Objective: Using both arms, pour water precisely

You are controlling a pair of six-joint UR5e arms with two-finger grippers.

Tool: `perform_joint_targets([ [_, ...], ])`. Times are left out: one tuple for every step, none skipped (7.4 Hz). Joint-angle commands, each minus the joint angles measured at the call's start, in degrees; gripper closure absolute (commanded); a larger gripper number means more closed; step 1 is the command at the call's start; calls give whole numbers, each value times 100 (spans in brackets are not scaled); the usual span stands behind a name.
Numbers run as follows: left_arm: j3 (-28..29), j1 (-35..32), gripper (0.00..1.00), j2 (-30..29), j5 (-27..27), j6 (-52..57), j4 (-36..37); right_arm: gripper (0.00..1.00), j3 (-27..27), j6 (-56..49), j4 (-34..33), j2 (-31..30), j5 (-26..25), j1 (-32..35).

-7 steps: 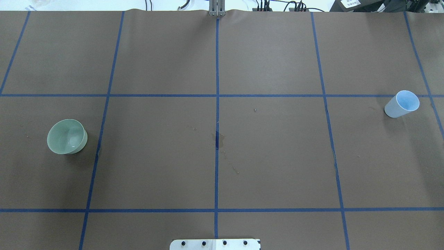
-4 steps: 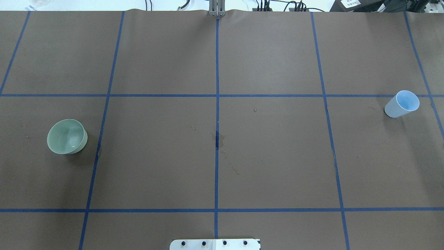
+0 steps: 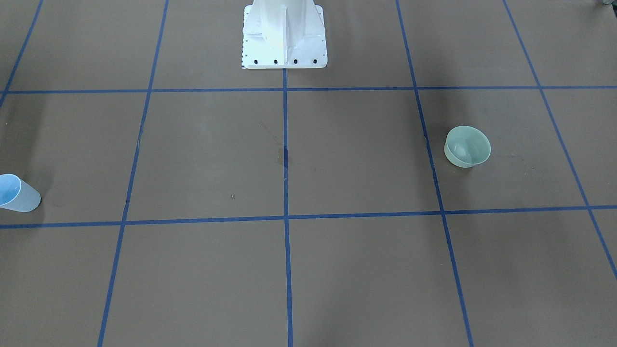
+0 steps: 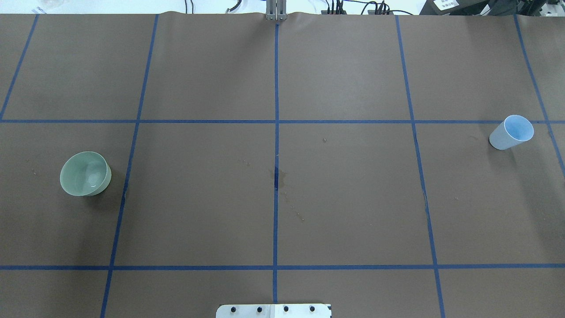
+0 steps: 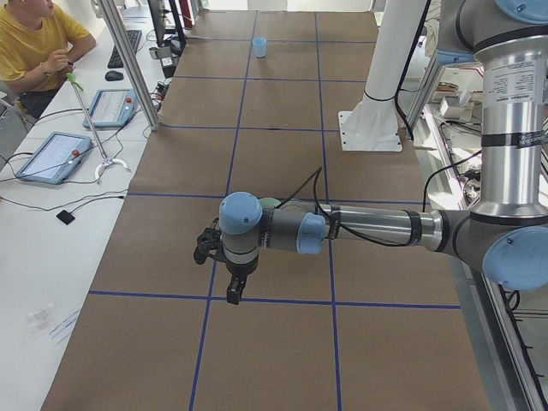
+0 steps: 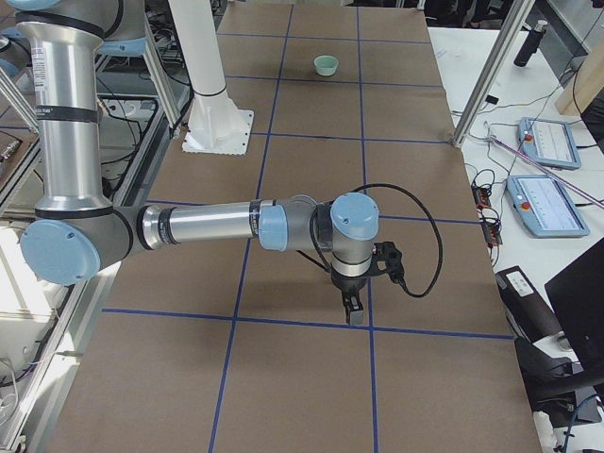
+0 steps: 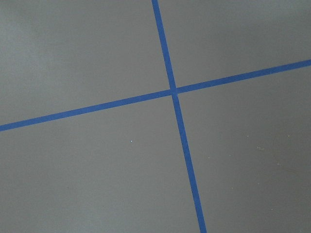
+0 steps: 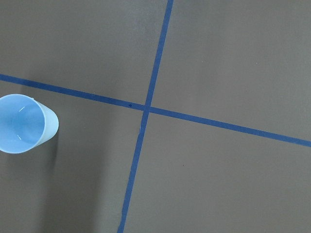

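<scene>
A pale green bowl (image 4: 85,173) stands upright on the brown table at the robot's left and also shows in the front-facing view (image 3: 467,146). A light blue cup (image 4: 512,131) stands at the far right, near a tape crossing, and appears in the right wrist view (image 8: 22,124). Neither arm shows in the overhead or front-facing views. In the exterior left view my left gripper (image 5: 234,289) hangs over the table near the bowl. In the exterior right view my right gripper (image 6: 351,307) points down near a tape line. I cannot tell whether either is open or shut.
The white bolted pedestal (image 3: 283,33) stands at the table's robot side. Blue tape lines (image 4: 276,132) grid the brown cover, with small stains (image 4: 279,176) at the middle. An operator in yellow (image 5: 34,43) sits beyond the far edge, beside tablets (image 5: 53,154) and a metal post (image 5: 128,64).
</scene>
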Motion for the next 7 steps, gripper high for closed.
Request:
perform_joint_targets([
  [-26, 1, 0, -16, 1, -19, -3, 0, 2, 23, 7, -2, 0, -8],
  [-44, 1, 0, -34, 1, -19, -3, 0, 10, 23, 7, -2, 0, -8],
  [-53, 1, 0, -68, -8, -10, -3, 0, 10, 23, -2, -2, 0, -8],
  [-53, 1, 0, -60, -26, 16, -12, 0, 10, 23, 7, -2, 0, -8],
  [-62, 1, 0, -77, -34, 42, -12, 0, 2, 14, 7, -2, 0, -8],
  [-88, 10, 0, -104, -35, 60, -177, 0, 10, 23, 7, -2, -8, -8],
  [-36, 1, 0, -87, -26, 43, -353, 0, 10, 14, 7, -2, -8, -8],
])
